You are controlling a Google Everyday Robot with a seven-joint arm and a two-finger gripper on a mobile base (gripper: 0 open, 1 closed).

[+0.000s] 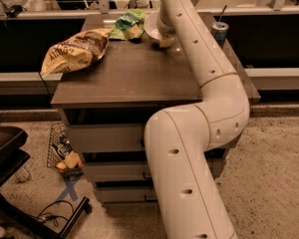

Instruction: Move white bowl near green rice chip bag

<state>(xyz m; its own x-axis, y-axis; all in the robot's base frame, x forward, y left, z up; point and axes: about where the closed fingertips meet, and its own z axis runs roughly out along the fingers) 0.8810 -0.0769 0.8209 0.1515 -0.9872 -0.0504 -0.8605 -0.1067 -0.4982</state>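
The white bowl [151, 26] sits at the far middle of the dark table [129, 78], right beside the green rice chip bag [128, 25], which lies just to its left. My gripper [165, 39] reaches down at the bowl's right rim, at the end of my long white arm [209, 68] that stretches across the table's right side. The arm hides the bowl's right part and the contact with it.
A larger yellow-and-brown chip bag [74, 51] lies on the table's left. A drink can with a straw [220, 32] stands at the far right edge. Drawers [104, 138] are under the table. A wire basket [65, 151] and a chair base [10, 158] are on the floor at the left.
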